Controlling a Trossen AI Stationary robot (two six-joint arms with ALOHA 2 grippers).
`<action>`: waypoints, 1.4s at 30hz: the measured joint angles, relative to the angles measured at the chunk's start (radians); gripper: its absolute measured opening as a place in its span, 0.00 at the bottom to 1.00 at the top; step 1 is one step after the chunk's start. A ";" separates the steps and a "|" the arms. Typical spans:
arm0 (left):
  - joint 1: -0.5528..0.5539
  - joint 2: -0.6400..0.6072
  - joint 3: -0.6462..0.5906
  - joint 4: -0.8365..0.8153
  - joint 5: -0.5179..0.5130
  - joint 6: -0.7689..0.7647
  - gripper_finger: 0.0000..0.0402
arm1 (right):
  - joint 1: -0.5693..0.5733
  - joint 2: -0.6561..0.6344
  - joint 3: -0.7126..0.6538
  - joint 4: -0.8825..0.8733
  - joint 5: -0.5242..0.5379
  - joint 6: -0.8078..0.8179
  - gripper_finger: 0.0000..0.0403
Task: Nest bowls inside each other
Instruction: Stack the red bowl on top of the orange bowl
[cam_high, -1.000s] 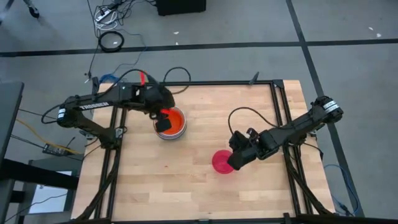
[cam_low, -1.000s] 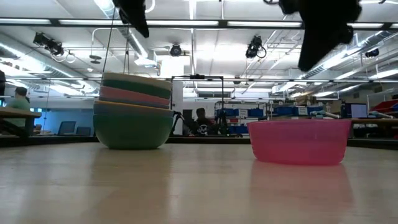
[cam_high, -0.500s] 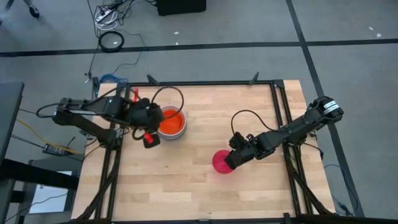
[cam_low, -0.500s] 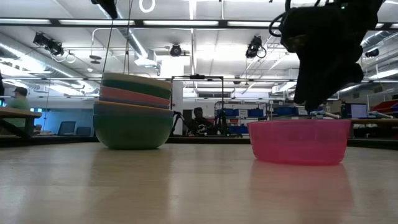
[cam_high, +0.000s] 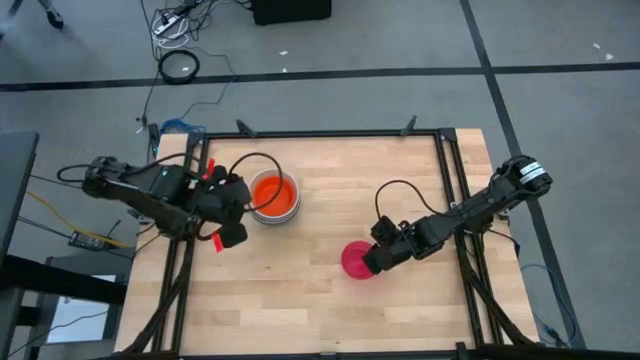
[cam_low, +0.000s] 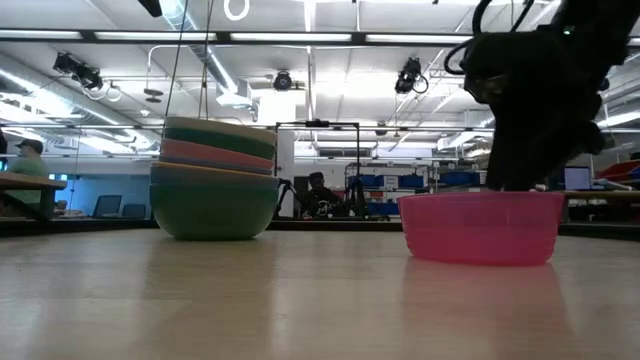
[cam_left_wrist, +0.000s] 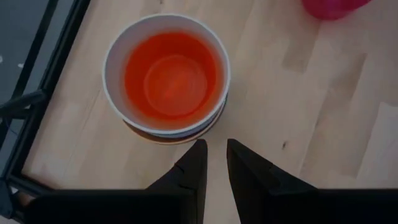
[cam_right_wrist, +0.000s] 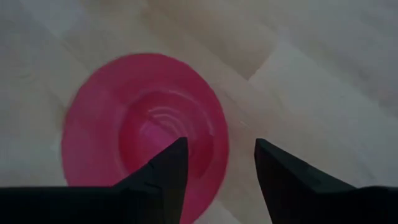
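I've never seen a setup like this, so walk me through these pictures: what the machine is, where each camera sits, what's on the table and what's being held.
This is a robot with two dark arms at a wooden table, each ending in a two-finger gripper. One picture looks straight down, one looks level across the tabletop, and two come from cameras on the wrists.

On the table stands a stack of nested bowls with an orange one on top, and apart from it a single pink bowl.

The right gripper is open, one finger above the pink bowl's inside, the other outside its rim. The left gripper waits beside the stack, fingers slightly apart, holding nothing.
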 joint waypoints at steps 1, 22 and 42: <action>-0.007 0.000 0.000 -0.001 -0.005 -0.009 0.17 | 0.003 0.000 -0.007 0.007 0.000 0.005 0.43; -0.123 0.000 0.000 -0.002 -0.066 -0.135 0.17 | 0.030 0.000 -0.149 0.205 0.001 0.061 0.16; -0.235 -0.007 -0.001 -0.088 -0.264 -0.246 0.17 | -0.092 -0.002 -0.149 0.732 0.072 -0.323 0.00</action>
